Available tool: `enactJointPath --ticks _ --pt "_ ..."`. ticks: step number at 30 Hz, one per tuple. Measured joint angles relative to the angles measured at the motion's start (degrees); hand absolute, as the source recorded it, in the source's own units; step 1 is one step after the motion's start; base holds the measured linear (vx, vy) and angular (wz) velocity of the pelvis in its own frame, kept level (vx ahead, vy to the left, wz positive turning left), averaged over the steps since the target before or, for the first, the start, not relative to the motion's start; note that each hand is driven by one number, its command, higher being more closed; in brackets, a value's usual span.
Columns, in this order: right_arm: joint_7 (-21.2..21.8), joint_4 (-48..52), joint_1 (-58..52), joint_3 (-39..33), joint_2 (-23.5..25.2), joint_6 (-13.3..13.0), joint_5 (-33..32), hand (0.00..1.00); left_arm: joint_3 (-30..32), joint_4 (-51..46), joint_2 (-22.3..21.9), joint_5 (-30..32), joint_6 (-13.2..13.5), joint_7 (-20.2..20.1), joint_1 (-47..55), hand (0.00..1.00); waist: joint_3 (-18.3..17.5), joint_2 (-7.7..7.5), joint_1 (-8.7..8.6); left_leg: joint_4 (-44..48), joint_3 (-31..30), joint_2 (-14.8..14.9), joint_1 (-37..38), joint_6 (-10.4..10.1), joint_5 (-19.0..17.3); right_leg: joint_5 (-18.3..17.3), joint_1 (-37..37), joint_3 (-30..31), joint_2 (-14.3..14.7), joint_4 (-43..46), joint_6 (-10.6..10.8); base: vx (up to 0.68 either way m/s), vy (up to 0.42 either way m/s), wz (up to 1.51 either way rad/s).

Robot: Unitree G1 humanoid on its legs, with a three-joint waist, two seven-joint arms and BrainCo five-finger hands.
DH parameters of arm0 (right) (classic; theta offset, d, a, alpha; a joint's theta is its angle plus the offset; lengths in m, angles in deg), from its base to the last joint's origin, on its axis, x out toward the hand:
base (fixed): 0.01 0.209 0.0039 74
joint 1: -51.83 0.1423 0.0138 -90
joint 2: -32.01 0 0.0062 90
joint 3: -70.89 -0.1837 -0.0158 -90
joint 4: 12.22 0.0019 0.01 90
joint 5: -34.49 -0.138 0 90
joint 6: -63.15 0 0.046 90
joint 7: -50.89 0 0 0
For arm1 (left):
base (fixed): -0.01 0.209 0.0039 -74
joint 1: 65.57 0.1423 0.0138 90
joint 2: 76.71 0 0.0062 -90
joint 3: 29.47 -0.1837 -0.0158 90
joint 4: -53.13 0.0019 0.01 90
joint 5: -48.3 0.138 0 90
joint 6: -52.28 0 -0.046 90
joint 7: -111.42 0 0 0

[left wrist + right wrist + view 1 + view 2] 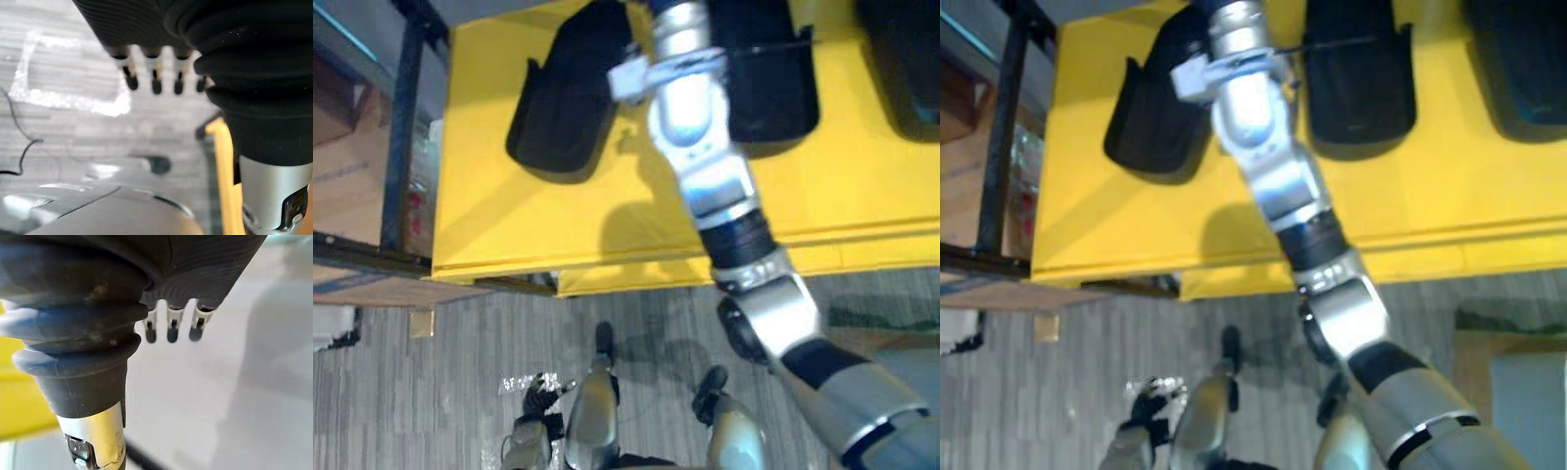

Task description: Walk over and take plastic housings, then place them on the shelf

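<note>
Three black plastic housings lie on a yellow table (pixel 509 225): one at the left (pixel 563 108), one in the middle (pixel 769 78), one at the right edge (pixel 901 69). My right arm reaches up across the table between the left and middle housings. In the right wrist view my right hand (pixel 168 328) has straight fingers over a pale grey surface and holds nothing. My left hand (pixel 533 397) hangs low by my side over the floor, its fingers (pixel 154 78) straight and empty.
A dark metal shelf frame (pixel 401 127) with brown boards stands left of the table. Grey carpet lies below the table's front edge. A square of shiny tape (pixel 68 100) marks the floor near my left hand.
</note>
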Motion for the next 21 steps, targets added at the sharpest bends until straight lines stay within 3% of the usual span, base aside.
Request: enactJointPath --ticks 7,12,16,21 --pt "5.8 -11.8 0.0 2.3 1.5 0.2 -7.1 0.00 0.0 0.1 0.1 0.0 0.0 0.1 0.1 0.00 -0.2 -0.39 -0.17 0.0 -0.1 -0.4 -0.2 0.0 0.0 0.6 0.1 0.2 -0.2 -0.2 0.3 0.00 0.009 0.01" --pt "6.2 -15.1 -0.1 -0.8 1.5 0.7 -9.6 0.00 0.0 0.1 0.3 0.0 0.0 0.1 0.2 0.00 -0.3 -0.59 -0.32 0.0 -1.1 -0.6 -0.6 0.0 0.1 0.6 0.3 -0.8 -0.5 0.1 0.3 0.01 0.014 0.10" --pt "3.1 -16.1 -0.1 -7.5 1.5 2.1 -7.0 0.00 0.0 0.1 0.3 0.0 0.0 0.1 0.2 0.00 -0.3 -0.60 -0.48 0.0 -1.5 -0.9 -1.2 0.1 0.2 0.6 0.0 -1.1 -0.9 0.5 0.3 0.01 0.015 0.08" --pt "-3.6 -16.0 -0.2 -14.5 0.9 5.6 1.4 0.00 -0.5 0.4 0.5 0.0 0.0 0.4 0.2 0.00 -0.3 -0.60 -1.32 0.0 -1.7 -1.6 -1.3 0.2 0.3 0.6 -0.1 -1.5 -1.8 0.9 0.3 0.01 0.014 0.04"
